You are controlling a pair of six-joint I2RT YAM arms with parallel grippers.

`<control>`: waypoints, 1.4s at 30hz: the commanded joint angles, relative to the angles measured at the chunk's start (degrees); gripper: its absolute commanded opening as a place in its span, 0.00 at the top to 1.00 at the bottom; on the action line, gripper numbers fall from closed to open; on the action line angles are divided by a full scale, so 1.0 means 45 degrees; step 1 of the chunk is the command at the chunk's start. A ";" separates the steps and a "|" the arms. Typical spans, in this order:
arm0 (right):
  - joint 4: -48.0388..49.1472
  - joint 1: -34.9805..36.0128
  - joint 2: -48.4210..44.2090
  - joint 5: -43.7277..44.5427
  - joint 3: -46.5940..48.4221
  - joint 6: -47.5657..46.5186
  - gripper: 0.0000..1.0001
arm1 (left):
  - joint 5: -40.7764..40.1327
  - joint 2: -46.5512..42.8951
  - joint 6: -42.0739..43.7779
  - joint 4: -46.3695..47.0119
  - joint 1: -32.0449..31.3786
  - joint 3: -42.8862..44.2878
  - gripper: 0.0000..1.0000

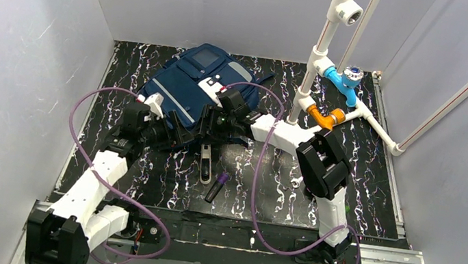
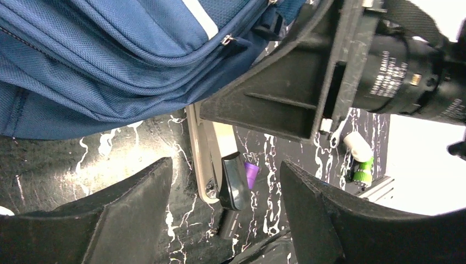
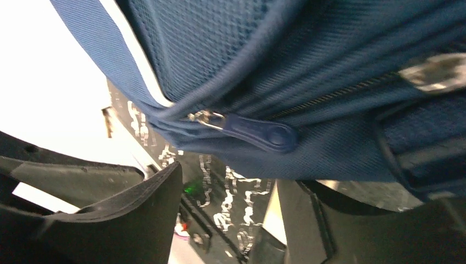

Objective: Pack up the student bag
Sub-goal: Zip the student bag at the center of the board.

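Far back on the table [image 1: 375, 186], the student bag [image 1: 190, 83] lies diagonally, near-left to far-right; both jaws gape empty.

**Robotics laboratory test cell.** Plain pale walls [image 1: 16, 39] enclose a black, white-veined worktop [image 1: 374, 193] on three sides. A left arm [image 1: 97, 178] and a right arm [image 1: 279, 133] are bolted by a metal rail [image 1: 393, 259] at the near edge, trailing purple cables [image 1: 256, 183]. A pipe rig [image 1: 324, 62] with coloured fittings stands at far right.
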 commanded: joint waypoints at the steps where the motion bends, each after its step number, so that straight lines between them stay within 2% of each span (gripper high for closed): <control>1: -0.0600 -0.0162 -0.1355 0.1135 -0.0304 -0.1685 0.26 | 0.0235 0.0679 0.0167 0.0383 -0.0384 0.0065 0.31; 5: -0.1761 -0.0481 -0.1775 0.1614 -0.0564 -0.2411 0.25 | 0.0070 0.0909 0.0027 0.0739 -0.0750 -0.0178 0.38; 7: -0.0955 -0.0655 -0.2008 0.1702 -0.1164 -0.2276 0.24 | 0.0005 0.1009 0.0111 0.0773 -0.0874 -0.0179 0.43; 11: 0.0658 -0.0998 -0.1600 0.1867 -0.1351 -0.2053 0.21 | -0.0060 0.1164 0.0130 0.0858 -0.1031 -0.0148 0.44; 15: 0.2561 -0.1248 -0.0766 0.1859 -0.1378 -0.0607 0.23 | -0.0193 0.1213 0.0223 0.0862 -0.1193 -0.0149 0.44; 21: 0.3395 -0.1235 0.0043 0.2847 -0.1561 0.1436 0.39 | -0.0376 0.1487 0.0468 0.0876 -0.1401 -0.0184 0.44; 25: 0.3461 -0.1177 0.0025 0.3135 -0.1626 0.2096 0.47 | -0.0548 0.1691 0.0611 0.1000 -0.1574 -0.0157 0.43; 26: 0.3506 -0.1171 0.0039 0.3194 -0.1647 0.2160 0.55 | -0.0607 0.1739 0.0643 0.1057 -0.1620 -0.0174 0.43; 28: 0.3659 -0.1191 0.0147 0.3026 -0.1626 0.2436 0.88 | -0.0757 0.1870 0.0711 0.1174 -0.1702 -0.0207 0.42; 29: 0.3669 -0.1195 0.0164 0.2869 -0.1505 0.2590 0.99 | -0.0841 0.1935 0.0741 0.1257 -0.1729 -0.0217 0.42; 37: 0.1863 -0.1176 -0.0291 0.1751 0.0352 0.3118 0.99 | -0.1810 0.2375 0.0941 0.1535 -0.1811 0.0090 0.43; 42: 0.2023 -0.1176 -0.0823 0.1707 0.0329 0.3692 0.99 | -0.1823 0.2504 0.0545 0.1598 -0.1810 0.0049 0.41</control>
